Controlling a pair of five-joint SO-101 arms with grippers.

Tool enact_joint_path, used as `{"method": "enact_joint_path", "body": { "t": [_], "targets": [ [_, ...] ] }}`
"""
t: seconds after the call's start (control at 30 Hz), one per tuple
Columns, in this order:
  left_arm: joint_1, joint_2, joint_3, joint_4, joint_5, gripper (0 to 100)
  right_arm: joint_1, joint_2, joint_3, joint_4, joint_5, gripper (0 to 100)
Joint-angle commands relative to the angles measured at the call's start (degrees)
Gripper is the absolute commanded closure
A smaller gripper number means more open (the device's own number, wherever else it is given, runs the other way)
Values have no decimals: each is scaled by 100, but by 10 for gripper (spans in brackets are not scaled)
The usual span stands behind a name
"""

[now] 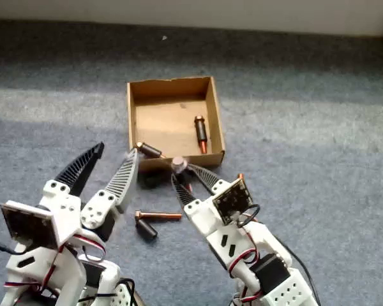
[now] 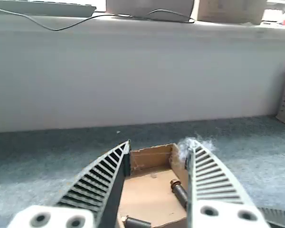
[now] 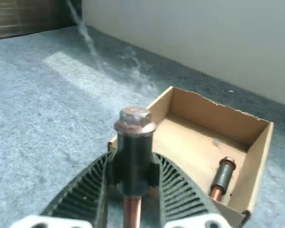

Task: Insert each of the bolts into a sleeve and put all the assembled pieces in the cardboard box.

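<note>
Right tool (image 3: 133,159) tight around 1 sleeved bolt (image 3: 134,142), left tool (image 2: 159,145) agape; high view: 2 loose bolts (image 1: 159,216), perhaps 2 sleeves (image 1: 147,230).

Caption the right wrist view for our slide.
Right hand grips a sleeved bolt near the cardboard box holding a second piece.

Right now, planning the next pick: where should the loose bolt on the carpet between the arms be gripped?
Probably mid-shank on the bolt, from straight above, fingers closing across it. It lies flat on the carpet, and the dark sleeve crowds its head end, leaving the bare shank free.
</note>
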Motion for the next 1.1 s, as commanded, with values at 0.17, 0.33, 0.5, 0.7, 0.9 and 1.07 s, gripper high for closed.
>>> {"method": "enact_joint_path", "body": {
  "t": [0.17,0.33,0.5,0.7,0.9,1.07],
  "targets": [
    [-1938,13,1543,0,-88,793,884,-4,-365,-119,26,993],
    [-2431,13,2501,0,-88,793,927,1446,-1279,-312,26,993],
    [-2642,13,3116,-237,-97,793,1253,3697,-2475,-1024,26,993],
    [-2721,13,3398,-580,-431,794,1420,6281,-3943,-1613,26,993],
    [-2721,13,3407,-580,-431,794,1613,8514,-5332,-1640,26,988],
    [-2721,13,3407,-580,-431,794,1710,9833,-6062,-1429,26,964]
  ]
}}
